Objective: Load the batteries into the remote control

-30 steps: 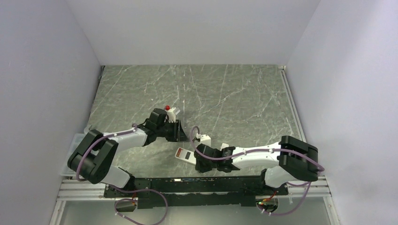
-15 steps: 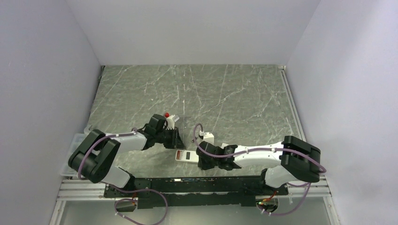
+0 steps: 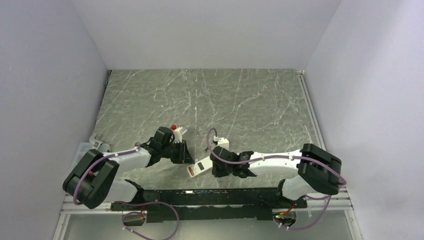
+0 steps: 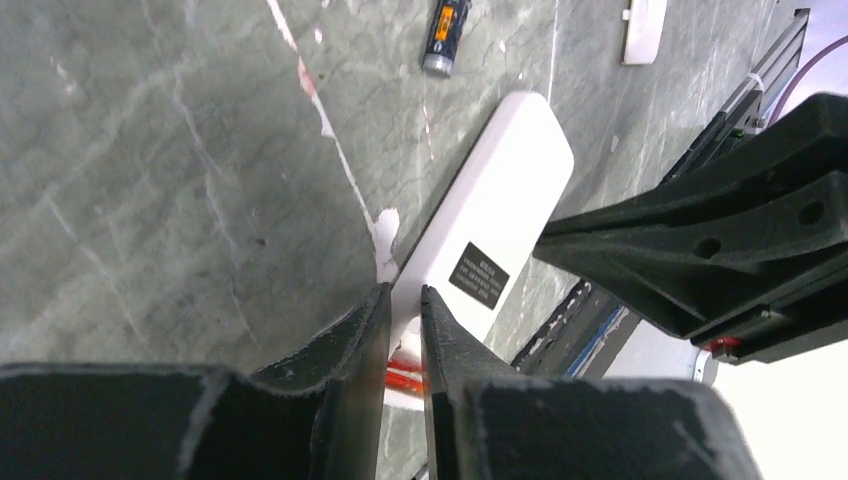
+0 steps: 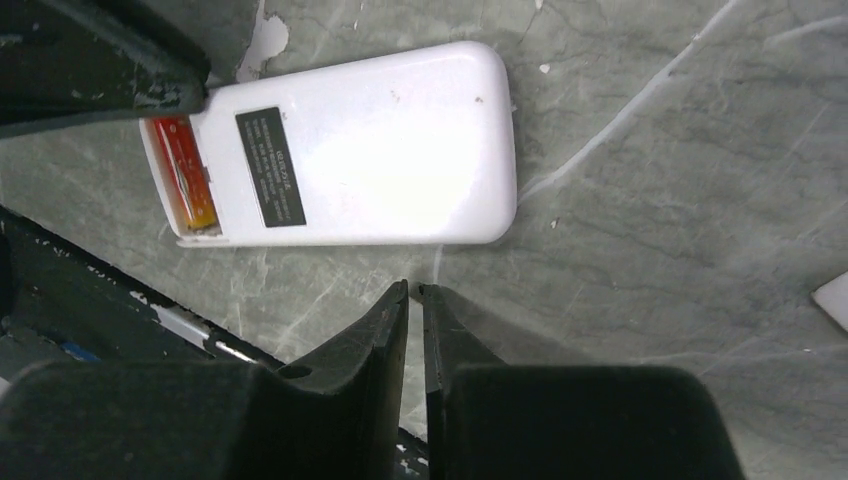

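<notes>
Soft, even overhead light, faint shadows on the tabletop (image 3: 250, 100). Glare bleaches the remote control (image 5: 400, 150) in the right wrist view; close-up fingers (image 5: 340, 400) look blurred.

Likely lab: white-walled booth (image 3: 200, 30)

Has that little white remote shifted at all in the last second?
Yes. The remote control has swung round: its left end now lies nearer the black rail at the table's near edge, its right end farther away.
</notes>
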Action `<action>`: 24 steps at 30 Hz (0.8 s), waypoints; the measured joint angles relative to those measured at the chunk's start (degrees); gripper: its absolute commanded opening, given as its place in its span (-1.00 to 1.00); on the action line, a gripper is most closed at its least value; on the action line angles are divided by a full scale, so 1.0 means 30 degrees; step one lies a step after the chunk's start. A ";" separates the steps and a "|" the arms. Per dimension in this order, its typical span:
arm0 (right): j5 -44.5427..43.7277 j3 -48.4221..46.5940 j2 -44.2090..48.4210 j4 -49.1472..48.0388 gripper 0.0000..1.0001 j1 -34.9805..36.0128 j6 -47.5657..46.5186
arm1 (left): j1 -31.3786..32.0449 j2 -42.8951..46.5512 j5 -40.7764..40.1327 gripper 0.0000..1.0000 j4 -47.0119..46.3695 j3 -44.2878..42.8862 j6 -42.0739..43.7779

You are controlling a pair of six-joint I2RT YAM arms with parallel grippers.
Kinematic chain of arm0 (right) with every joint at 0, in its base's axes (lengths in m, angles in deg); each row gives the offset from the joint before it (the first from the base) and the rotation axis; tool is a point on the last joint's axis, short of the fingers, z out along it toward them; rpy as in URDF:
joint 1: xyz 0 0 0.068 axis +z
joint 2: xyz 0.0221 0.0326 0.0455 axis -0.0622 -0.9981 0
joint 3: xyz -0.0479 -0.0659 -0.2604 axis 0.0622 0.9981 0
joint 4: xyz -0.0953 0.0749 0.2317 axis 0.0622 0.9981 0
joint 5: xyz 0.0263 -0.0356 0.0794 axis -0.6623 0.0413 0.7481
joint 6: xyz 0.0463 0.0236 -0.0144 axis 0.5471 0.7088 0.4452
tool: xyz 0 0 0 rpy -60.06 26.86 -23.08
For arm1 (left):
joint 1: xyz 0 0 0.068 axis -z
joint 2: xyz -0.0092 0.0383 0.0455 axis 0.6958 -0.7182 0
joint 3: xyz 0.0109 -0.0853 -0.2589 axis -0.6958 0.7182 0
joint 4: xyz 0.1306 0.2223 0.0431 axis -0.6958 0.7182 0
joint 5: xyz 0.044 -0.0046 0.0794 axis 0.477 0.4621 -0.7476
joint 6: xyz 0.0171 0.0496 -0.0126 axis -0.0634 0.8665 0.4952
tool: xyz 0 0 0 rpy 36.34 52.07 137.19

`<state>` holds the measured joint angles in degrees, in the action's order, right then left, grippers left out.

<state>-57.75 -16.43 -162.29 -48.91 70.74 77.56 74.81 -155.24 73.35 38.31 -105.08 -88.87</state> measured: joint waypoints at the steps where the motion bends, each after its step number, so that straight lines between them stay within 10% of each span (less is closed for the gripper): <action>1: -0.0007 -0.0058 -0.0044 0.0029 -0.70 -0.0073 -0.0095 | 0.0000 0.0233 -0.0029 -0.55 0.0248 0.0066 -0.0058; 24: -0.0160 -0.2812 0.1144 0.4692 -0.13 -0.2572 -0.3512 | 0.0036 0.5537 -0.2273 -0.24 0.5195 0.0204 -0.0568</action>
<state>-58.23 -24.87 -158.86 -34.83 63.03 67.03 74.92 -138.63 66.53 53.89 -104.46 -90.58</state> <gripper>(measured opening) 0.413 0.348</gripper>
